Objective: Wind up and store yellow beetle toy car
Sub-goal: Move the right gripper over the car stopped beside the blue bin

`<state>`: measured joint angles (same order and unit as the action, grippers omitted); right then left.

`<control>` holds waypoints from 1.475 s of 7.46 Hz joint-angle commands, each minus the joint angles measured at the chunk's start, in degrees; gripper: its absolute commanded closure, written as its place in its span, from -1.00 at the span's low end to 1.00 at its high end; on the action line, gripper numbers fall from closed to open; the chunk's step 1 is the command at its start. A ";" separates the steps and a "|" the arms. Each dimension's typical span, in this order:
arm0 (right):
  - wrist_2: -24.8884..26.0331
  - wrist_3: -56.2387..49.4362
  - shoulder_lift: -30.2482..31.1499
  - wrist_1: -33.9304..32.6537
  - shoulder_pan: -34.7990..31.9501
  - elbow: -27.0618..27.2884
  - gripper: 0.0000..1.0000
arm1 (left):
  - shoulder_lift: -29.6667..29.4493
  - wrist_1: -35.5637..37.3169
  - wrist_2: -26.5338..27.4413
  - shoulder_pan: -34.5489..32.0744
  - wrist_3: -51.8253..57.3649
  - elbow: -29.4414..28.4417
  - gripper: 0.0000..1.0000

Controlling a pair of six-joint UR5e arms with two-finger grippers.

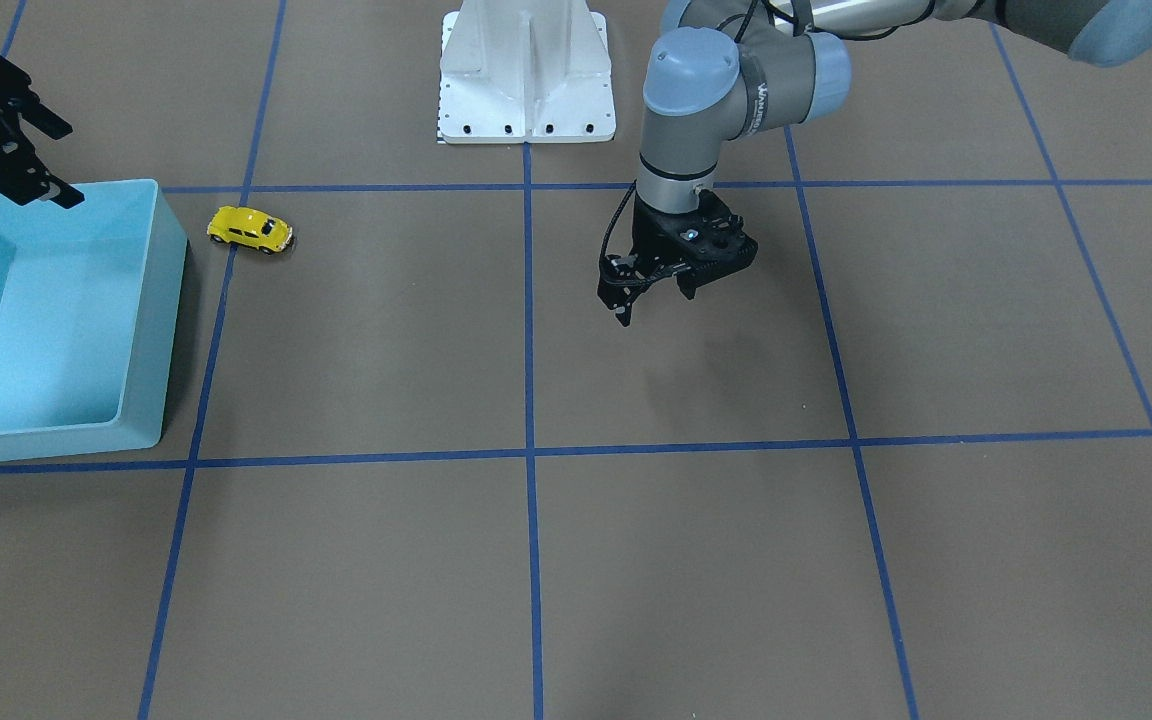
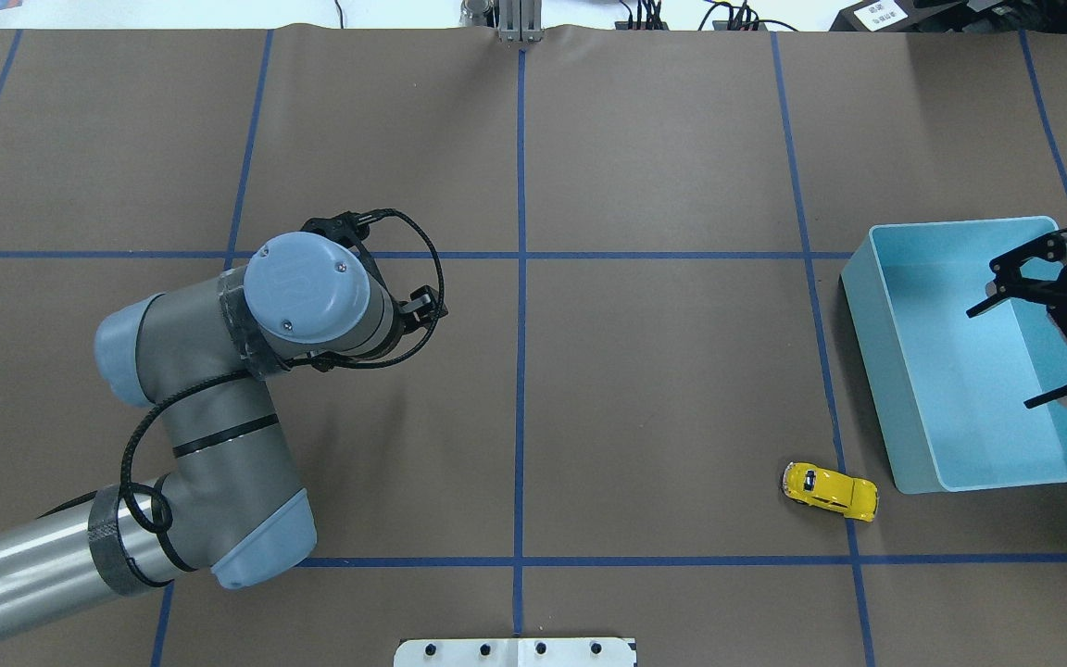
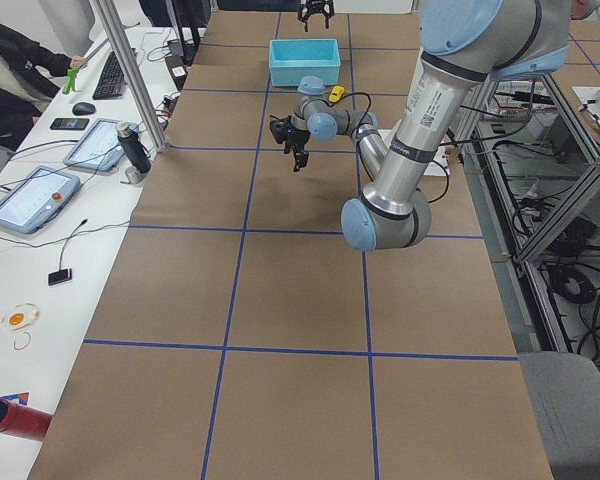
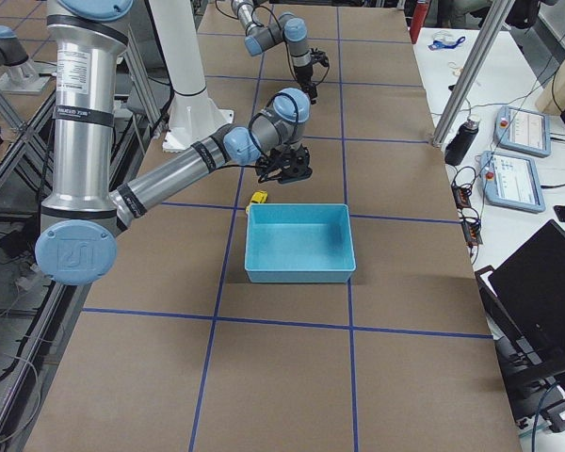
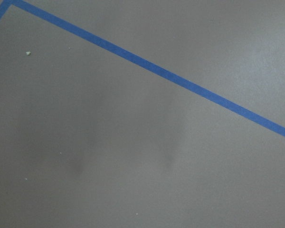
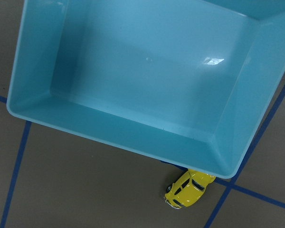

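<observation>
The yellow beetle toy car (image 1: 250,229) stands on its wheels on the brown table, just outside the corner of the light-blue bin (image 1: 172,300) nearest the robot. It also shows in the overhead view (image 2: 829,490) and in the right wrist view (image 6: 188,187). The bin (image 2: 859,343) has nothing in it. My right gripper (image 2: 1002,358) is open and empty, hanging over the bin's robot-side part. My left gripper (image 1: 656,306) is open and empty, hanging above bare table near the middle, far from the car. The left wrist view shows only table and blue tape.
The white robot base (image 1: 526,70) sits at the table's robot-side edge. Blue tape lines grid the brown table top. A side desk with tablets (image 3: 30,200) and a dark bottle (image 3: 133,148) runs along the operators' side.
</observation>
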<state>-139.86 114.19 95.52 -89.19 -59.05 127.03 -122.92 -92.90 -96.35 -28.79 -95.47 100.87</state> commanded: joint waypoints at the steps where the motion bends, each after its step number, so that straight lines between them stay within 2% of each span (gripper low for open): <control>1: 4.14 5.93 0.02 2.07 5.42 -0.20 -0.99 | 0.57 0.09 0.73 1.01 0.11 0.99 -1.00; 3: 9.93 14.88 0.02 5.93 11.38 -1.77 -0.99 | 1.01 0.09 1.43 1.36 0.89 1.87 -1.00; 5: 12.84 24.90 0.11 12.43 15.69 -3.71 -0.99 | 1.02 0.09 2.22 1.71 0.99 1.96 -1.00; 8: 20.30 34.23 -0.07 13.16 23.78 -3.81 -0.99 | 1.36 0.17 2.66 2.24 3.17 2.58 -1.00; 11: 27.16 40.57 -0.33 13.16 28.97 -4.24 -0.99 | 5.31 0.09 2.49 2.42 7.05 5.13 -1.00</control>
<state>-115.46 152.15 95.30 -76.04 -32.00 123.11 -118.78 -92.74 -93.85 -26.40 -89.42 105.41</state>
